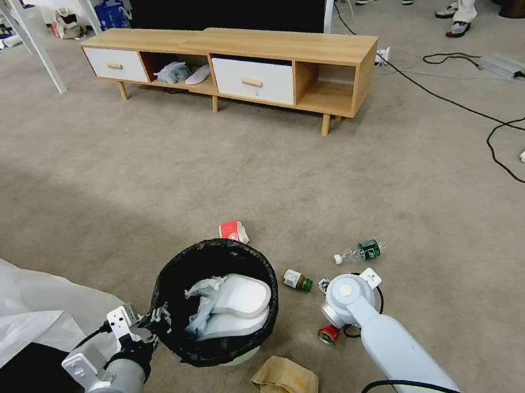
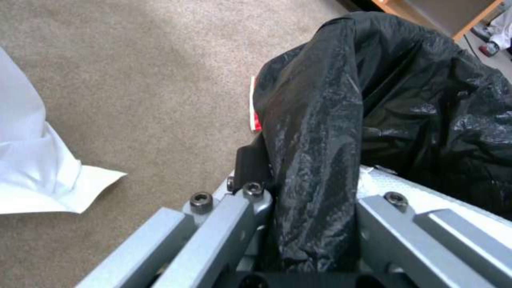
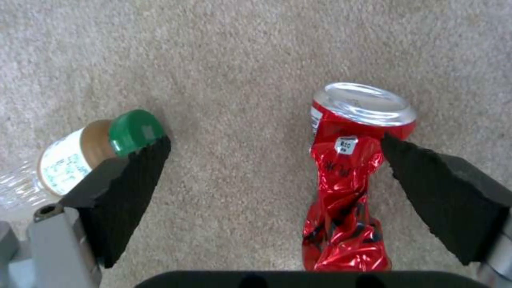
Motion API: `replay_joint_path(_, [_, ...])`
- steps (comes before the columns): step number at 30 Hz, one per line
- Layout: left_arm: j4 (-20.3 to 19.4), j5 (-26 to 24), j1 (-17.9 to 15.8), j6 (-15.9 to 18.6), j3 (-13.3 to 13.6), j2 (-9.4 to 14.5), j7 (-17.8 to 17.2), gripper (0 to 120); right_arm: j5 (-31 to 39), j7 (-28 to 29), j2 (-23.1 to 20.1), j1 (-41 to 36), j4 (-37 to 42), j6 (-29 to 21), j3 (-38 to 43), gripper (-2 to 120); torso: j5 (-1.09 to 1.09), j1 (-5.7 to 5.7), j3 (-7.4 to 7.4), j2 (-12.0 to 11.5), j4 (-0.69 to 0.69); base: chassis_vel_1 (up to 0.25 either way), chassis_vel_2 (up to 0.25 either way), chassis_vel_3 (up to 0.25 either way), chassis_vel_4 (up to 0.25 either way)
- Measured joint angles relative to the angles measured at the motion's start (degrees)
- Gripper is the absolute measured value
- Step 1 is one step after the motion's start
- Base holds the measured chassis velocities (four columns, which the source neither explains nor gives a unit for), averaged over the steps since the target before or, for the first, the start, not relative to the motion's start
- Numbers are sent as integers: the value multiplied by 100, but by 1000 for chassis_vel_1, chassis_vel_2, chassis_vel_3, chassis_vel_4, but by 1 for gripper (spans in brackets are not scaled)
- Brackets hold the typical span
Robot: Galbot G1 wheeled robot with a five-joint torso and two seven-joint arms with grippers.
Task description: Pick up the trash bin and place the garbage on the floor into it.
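Litter lay close around the trash bin (image 1: 217, 303), which the left end effector (image 2: 315, 224) clamped by its bagged rim (keeping it near); the right end effector (image 3: 272, 176) hung spread over the crushed red can (image 3: 349, 180) on the floor (image 1: 141, 197).

Bright, even light all over

The floor (image 1: 137, 178) has a soft dark patch. The black bag (image 2: 320, 120) shines a little. The head view bends at its edges.

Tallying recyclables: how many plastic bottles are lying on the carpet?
2. One bottle lies farthest from the robot, right of the trash bin; the green-capped bottle lies between bin and right claw. Others may be hidden.
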Motion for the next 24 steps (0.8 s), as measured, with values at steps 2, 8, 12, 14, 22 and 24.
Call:
replay_joint_path(2, [1, 1, 0, 0, 4, -10, 0, 0, -18, -19, 23, 2, -33, 0, 17, 100, 0, 0, 0, 0, 0, 0, 0, 0, 0])
replay_joint_path(8, [2, 15, 24, 0, 2, -27, 0, 0, -135, -133, 94, 2, -205, -1, 95, 99, 0, 0, 0, 0, 0, 0, 0, 0, 0])
replay_joint_path(12, [2, 16, 31, 0, -22, -23, 0, 0, -237, -209, 121, -54, -283, -1, 163, 99, 0, 0, 0, 0, 0, 0, 0, 0, 0])
replay_joint_path(14, [1, 16, 31, 0, -25, -22, 0, 0, -269, -230, 123, -81, -298, -1, 178, 99, -1, 0, 0, 0, 0, 0, 0, 0, 0])
replay_joint_path(22, [-1, 19, 34, 0, -27, -32, 0, 0, -415, -343, 108, -173, -402, 0, 242, 99, -1, 0, 0, 0, 0, 0, 0, 0, 0])
replay_joint_path(24, [-1, 20, 34, -1, -26, -34, 1, 0, -439, -355, 108, -187, -411, 2, 249, 99, 0, 0, 0, 0, 0, 0, 0, 0, 0])
